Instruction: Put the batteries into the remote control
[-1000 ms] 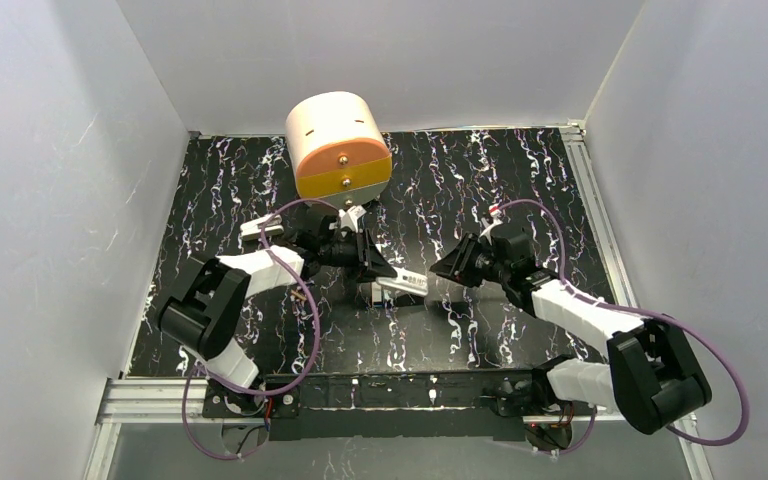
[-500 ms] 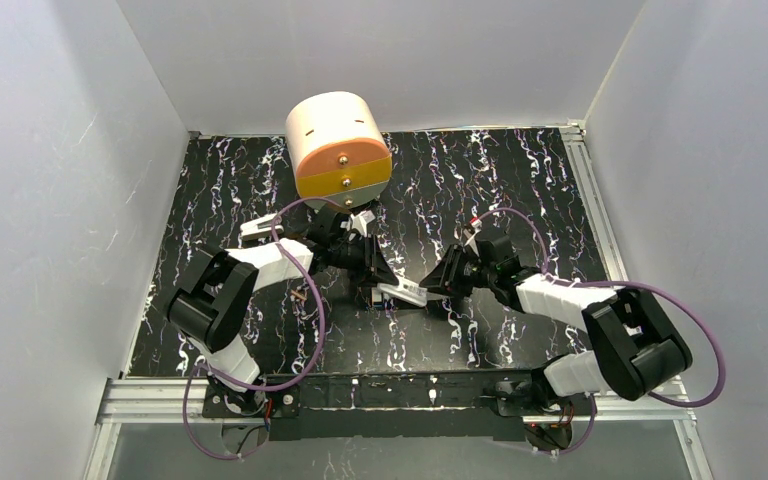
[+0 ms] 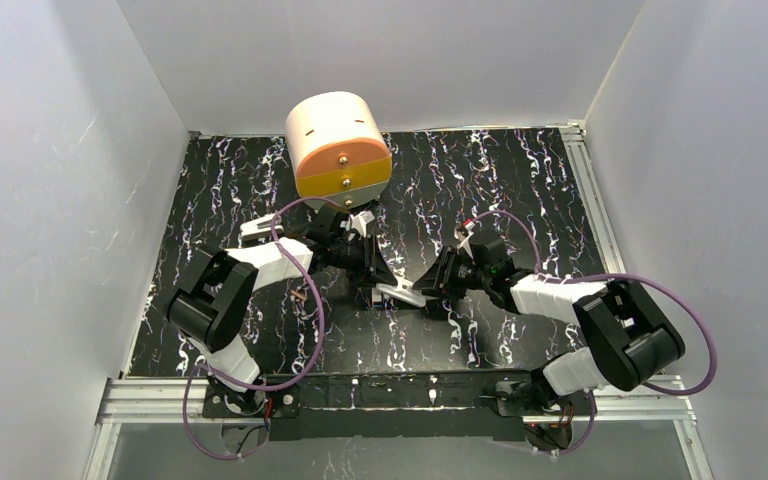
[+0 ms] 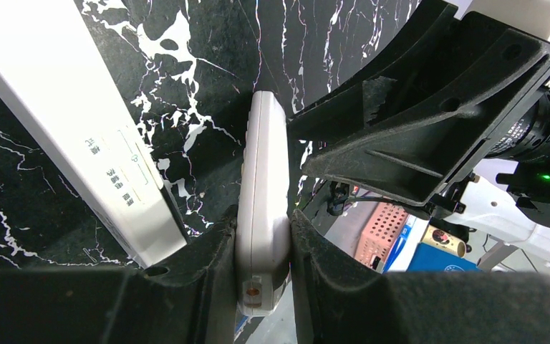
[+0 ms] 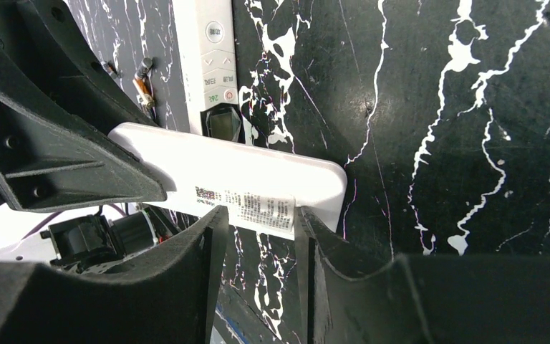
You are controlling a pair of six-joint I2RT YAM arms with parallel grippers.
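Hardly begun, I'd say: left hand [image 4: 261,240] clamps the remote control [image 4: 263,158], right hand [image 5: 258,223] spread behind it, what looks like a battery [image 5: 142,84] loose on the counter [image 5: 437,107].

plain white walls [image 3: 60,150], black marbled tabletop [image 3: 530,180]

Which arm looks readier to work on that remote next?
Probably the right. The left gripper is busy clamping the remote on edge, while the right gripper, jaws open, sits at its free end.
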